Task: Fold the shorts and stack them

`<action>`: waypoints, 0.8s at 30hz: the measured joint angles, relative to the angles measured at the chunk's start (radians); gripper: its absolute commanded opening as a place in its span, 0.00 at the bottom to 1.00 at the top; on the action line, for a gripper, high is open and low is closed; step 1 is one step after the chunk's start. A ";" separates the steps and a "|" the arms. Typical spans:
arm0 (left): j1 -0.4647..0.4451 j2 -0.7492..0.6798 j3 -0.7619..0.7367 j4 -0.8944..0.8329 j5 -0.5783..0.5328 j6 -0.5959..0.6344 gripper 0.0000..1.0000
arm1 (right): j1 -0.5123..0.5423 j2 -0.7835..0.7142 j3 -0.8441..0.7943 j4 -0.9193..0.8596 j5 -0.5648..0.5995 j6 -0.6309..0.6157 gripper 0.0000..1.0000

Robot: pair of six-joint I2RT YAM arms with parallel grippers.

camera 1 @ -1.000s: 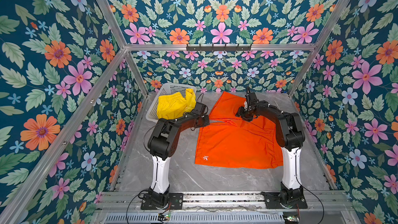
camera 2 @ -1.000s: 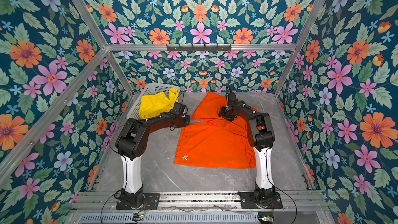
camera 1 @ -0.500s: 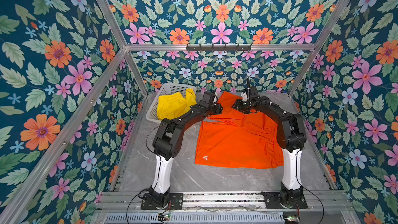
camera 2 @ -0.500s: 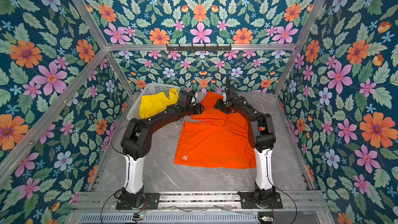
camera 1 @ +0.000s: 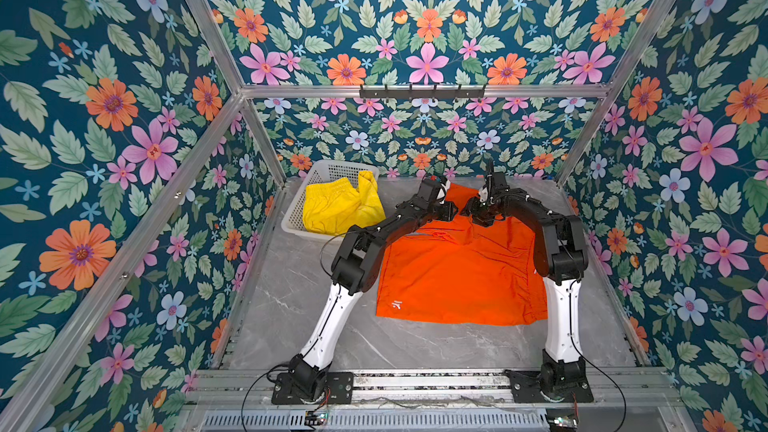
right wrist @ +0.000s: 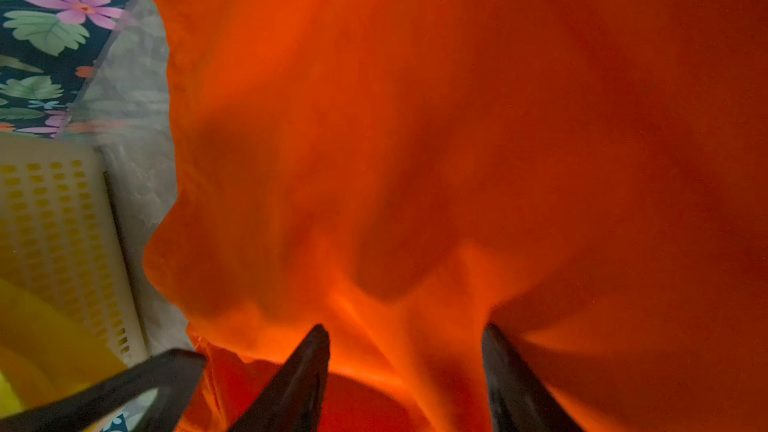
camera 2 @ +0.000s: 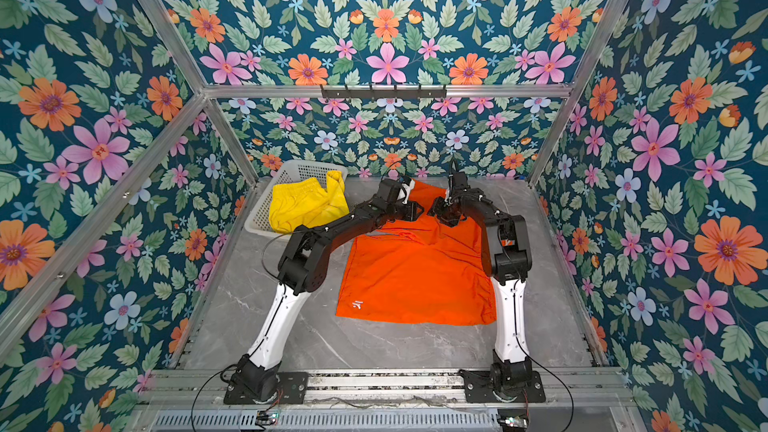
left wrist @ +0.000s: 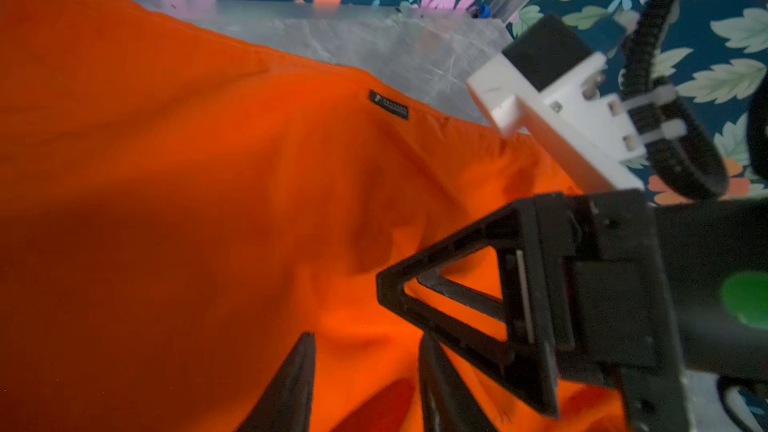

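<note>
The orange shorts (camera 1: 457,276) lie spread on the marble table in both top views, with a small white logo at the front left corner and a rumpled fold near the back (camera 2: 411,236). Both grippers hover close together over that back part. My left gripper (left wrist: 365,367) is open, its fingers (left wrist: 297,388) apart just above the orange cloth, and it also shows in a top view (camera 1: 451,211). My right gripper (right wrist: 405,351) is open too, with a raised ridge of orange fabric between its wide-set fingers (right wrist: 305,371). The yellow shorts (camera 1: 340,205) sit bunched in the basket.
A white perforated basket (camera 1: 328,170) stands at the back left corner, close to the left arm's elbow. Floral walls and aluminium frame posts enclose the table. Bare marble (camera 1: 291,305) shows at the front and left of the orange shorts.
My left gripper went from shut at the left edge of the orange shorts to open at the back, next to the right gripper. The cloth's back part lies much as before.
</note>
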 measured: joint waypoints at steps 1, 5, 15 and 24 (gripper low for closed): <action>0.000 0.004 0.004 -0.023 -0.003 0.002 0.41 | -0.003 0.006 0.007 0.000 -0.008 0.002 0.59; 0.006 -0.035 -0.074 -0.101 -0.027 0.032 0.39 | -0.011 0.027 0.027 0.003 -0.022 0.002 0.59; 0.066 -0.189 -0.311 -0.214 -0.133 0.134 0.38 | -0.031 0.046 0.056 -0.006 -0.037 0.003 0.59; 0.137 -0.359 -0.562 -0.159 -0.178 0.162 0.47 | -0.032 0.021 0.034 -0.004 -0.045 -0.002 0.60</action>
